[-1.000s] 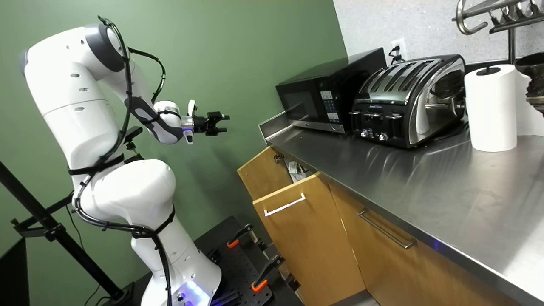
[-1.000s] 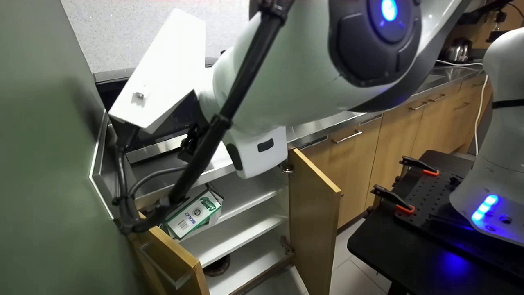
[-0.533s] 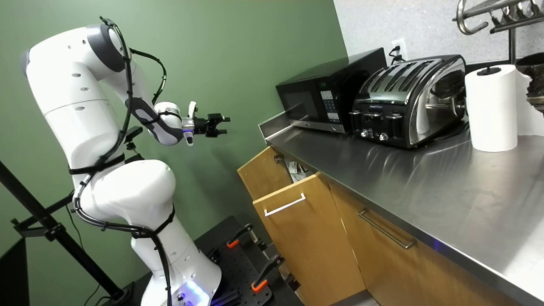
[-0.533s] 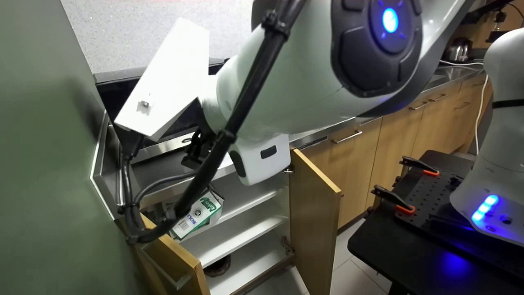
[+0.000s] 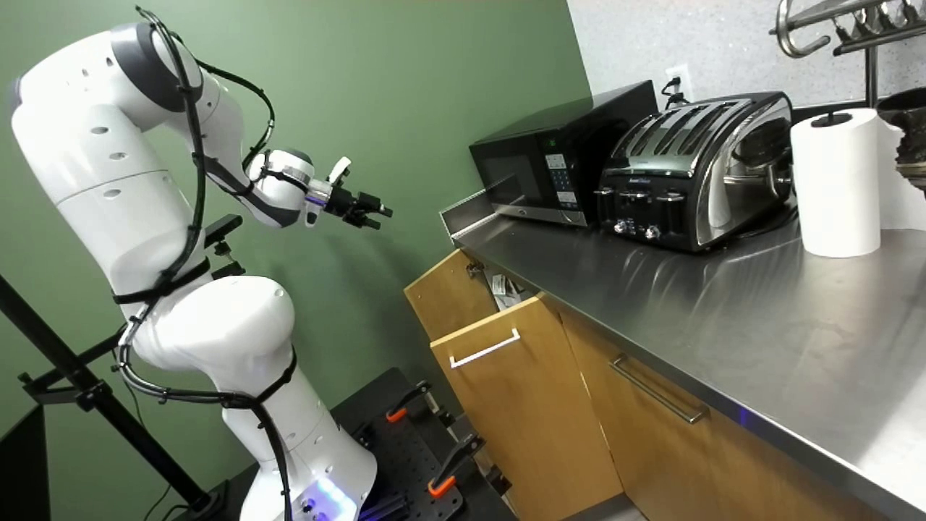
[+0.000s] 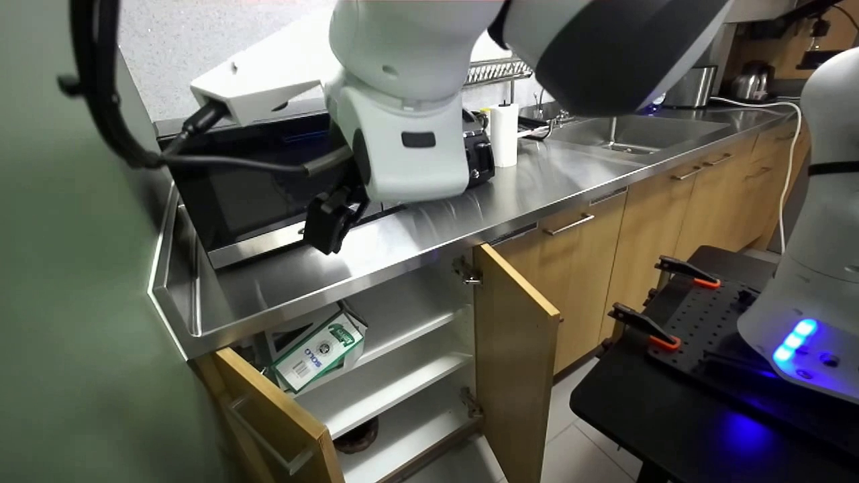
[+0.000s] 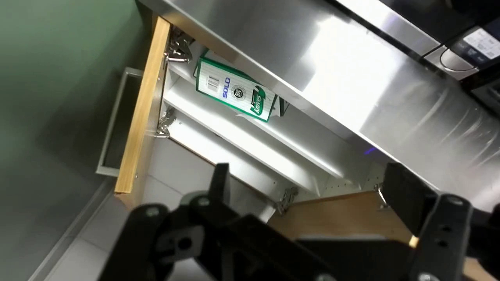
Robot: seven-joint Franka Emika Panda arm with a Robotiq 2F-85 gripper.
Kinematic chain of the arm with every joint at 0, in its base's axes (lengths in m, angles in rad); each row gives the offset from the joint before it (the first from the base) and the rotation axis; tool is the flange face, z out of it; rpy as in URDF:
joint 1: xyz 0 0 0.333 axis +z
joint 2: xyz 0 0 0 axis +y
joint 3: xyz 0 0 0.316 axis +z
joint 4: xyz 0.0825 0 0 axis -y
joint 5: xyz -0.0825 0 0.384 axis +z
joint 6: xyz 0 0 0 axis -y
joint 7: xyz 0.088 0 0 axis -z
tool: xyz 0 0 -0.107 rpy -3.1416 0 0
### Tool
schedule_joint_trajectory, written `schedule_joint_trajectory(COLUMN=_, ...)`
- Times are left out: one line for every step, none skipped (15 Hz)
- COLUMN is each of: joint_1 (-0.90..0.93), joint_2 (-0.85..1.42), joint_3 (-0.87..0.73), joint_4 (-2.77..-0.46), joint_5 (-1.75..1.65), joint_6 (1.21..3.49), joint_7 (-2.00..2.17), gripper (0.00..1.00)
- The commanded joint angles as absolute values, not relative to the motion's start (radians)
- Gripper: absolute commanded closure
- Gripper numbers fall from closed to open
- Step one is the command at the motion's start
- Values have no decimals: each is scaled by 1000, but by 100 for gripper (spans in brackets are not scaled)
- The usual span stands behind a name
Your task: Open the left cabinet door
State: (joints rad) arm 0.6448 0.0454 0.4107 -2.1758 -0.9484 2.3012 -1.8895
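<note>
The left cabinet door [image 7: 142, 105] stands open near the green wall. Its wood edge, inner hinges and silver bar handle [image 7: 113, 125] show in the wrist view. The door also shows in both exterior views [image 5: 448, 297] [image 6: 282, 416]. My gripper [image 5: 383, 218] is in the air above and in front of the cabinet, tilted downward, touching nothing. In the wrist view its black fingers [image 7: 306, 179] are wide apart with nothing between them. In an exterior view the gripper [image 6: 332, 218] is partly hidden behind the white wrist.
The right cabinet door [image 6: 517, 349] also stands open. Inside are white shelves [image 6: 402, 396] and a white-green box [image 6: 319, 352]. Above is the steel counter [image 5: 651, 304] with a microwave [image 5: 535, 174], toaster [image 5: 694, 174] and paper towel roll [image 5: 835, 188]. The green wall [image 6: 121, 302] is close beside the left door.
The arm has drawn back and my gripper has tilted downward. In an exterior view the wrist has risen, uncovering more of the counter and left door. Both doors are unmoved.
</note>
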Motion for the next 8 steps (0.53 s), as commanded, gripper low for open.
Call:
schedule_joint_trajectory(joint_1=598, joint_2=-71, joint_3=428, joint_4=-2234, joint_5=-740, joint_6=2311, joint_7=-2030, gripper=0)
schedule_joint_trajectory(joint_1=595, joint_2=-91, joint_3=427, joint_4=-2243, joint_5=-702, joint_6=2306, joint_7=-2067, gripper=0)
schedule_joint_trajectory(joint_1=595, joint_2=-106, joint_3=427, joint_4=-2247, joint_5=-673, joint_6=2293, joint_7=-2099, gripper=0)
schedule_joint_trajectory(joint_1=594, joint_2=-40, joint_3=433, joint_4=-2199, joint_5=-724, joint_6=2297, joint_7=-2050, gripper=0)
schedule_joint_trajectory(joint_1=592, joint_2=-56, joint_3=433, joint_4=-2207, joint_5=-702, joint_6=2296, joint_7=-2071, gripper=0)
schedule_joint_trajectory(joint_1=592, joint_2=-67, joint_3=433, joint_4=-2215, joint_5=-693, joint_6=2296, joint_7=-2080, gripper=0)
schedule_joint_trajectory(joint_1=592, joint_2=-74, joint_3=433, joint_4=-2221, joint_5=-691, joint_6=2296, joint_7=-2080, gripper=0)
schedule_joint_trajectory(joint_1=592, joint_2=-75, joint_3=433, joint_4=-2224, joint_5=-690, joint_6=2296, joint_7=-2080, gripper=0)
